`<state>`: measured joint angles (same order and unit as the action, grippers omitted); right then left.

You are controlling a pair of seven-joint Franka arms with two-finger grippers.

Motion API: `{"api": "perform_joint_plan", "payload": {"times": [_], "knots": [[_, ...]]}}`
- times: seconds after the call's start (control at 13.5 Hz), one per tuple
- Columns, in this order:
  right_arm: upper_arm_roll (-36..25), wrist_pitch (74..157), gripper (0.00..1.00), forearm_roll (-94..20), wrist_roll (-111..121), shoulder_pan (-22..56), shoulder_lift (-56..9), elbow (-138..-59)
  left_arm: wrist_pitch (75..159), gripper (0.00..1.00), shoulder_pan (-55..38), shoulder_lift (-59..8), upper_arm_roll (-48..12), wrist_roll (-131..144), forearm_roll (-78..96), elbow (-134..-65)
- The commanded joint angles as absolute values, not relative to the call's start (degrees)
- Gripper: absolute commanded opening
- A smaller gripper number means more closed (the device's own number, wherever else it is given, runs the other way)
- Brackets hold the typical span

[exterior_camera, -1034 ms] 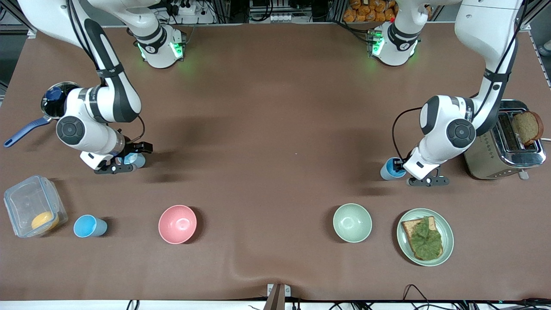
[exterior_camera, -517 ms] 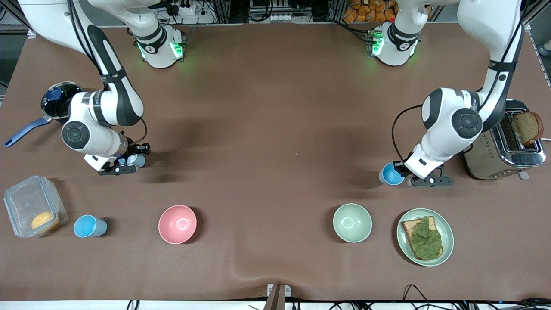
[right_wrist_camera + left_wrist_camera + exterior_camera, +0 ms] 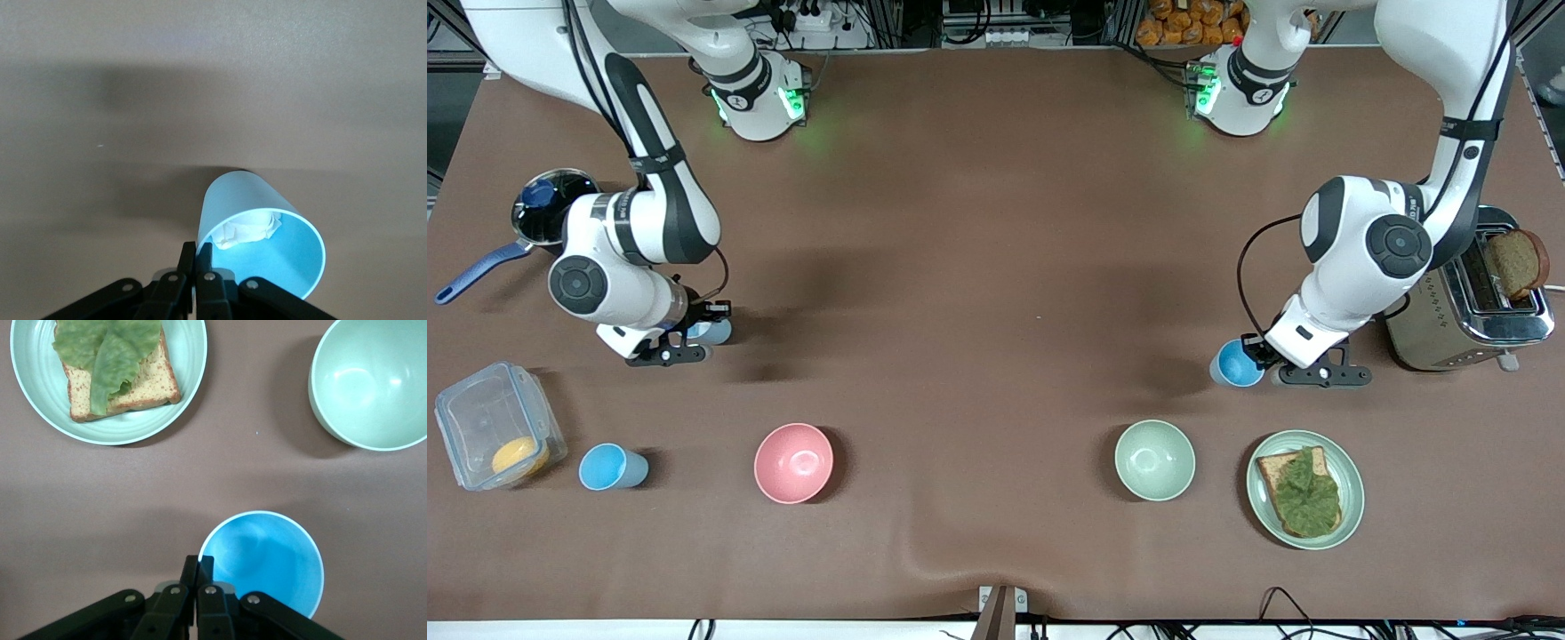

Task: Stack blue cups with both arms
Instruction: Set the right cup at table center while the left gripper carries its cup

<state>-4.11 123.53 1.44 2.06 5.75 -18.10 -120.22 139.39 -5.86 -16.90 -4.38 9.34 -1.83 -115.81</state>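
Observation:
My left gripper (image 3: 1258, 354) is shut on the rim of a light-blue cup (image 3: 1234, 363) and holds it upright, low over the table beside the toaster. In the left wrist view its fingers (image 3: 205, 563) pinch that cup's (image 3: 267, 560) wall. My right gripper (image 3: 698, 322) is shut on the rim of a second blue cup (image 3: 713, 331), mostly hidden under the wrist. In the right wrist view (image 3: 198, 252) this cup (image 3: 260, 233) is tilted and has crumpled white paper (image 3: 250, 230) inside. A third blue cup (image 3: 609, 467) stands free, nearer the front camera, beside the clear box.
A pink bowl (image 3: 793, 462) and a pale green bowl (image 3: 1154, 460) stand nearer the front camera. A green plate (image 3: 1352, 471) holds bread with lettuce. A toaster (image 3: 1467, 302) stands at the left arm's end. A clear box (image 3: 494, 436) and a pot (image 3: 543, 209) stand at the right arm's end.
My left gripper has shifted a little toward the front camera with its cup. My right gripper has closed on its cup.

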Motion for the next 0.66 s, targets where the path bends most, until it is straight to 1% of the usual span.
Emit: {"api": "perform_joint_plan", "payload": {"times": [0.0, 0.07, 0.3, 0.44, 0.59], "knots": [[-3.60, 114.47, 0.00, 1.76, 1.06, 5.89, -18.81, -113.31, 138.43, 0.00, -5.28, -15.39, -6.15, 10.11, -0.97, -115.05], [-3.60, 112.61, 0.00, 1.50, 0.97, 6.06, -18.81, -112.16, 137.56, 0.00, -5.27, -14.95, -6.15, 10.11, -0.97, -115.05], [-3.34, 112.06, 0.00, 0.97, -4.01, 9.13, -18.63, -111.27, 134.75, 0.00, -5.45, -12.75, -6.33, 10.11, -0.97, -113.83], [-2.99, 111.62, 0.00, 0.18, -12.70, 15.09, -18.72, -109.96, 131.76, 0.00, -5.36, -11.17, -7.11, 11.59, -0.97, -112.33], [-3.08, 111.10, 0.00, -5.94, -17.82, 20.02, -18.72, -107.76, 130.87, 0.00, -5.45, -10.29, -7.82, 13.35, -0.97, -111.89]]}}
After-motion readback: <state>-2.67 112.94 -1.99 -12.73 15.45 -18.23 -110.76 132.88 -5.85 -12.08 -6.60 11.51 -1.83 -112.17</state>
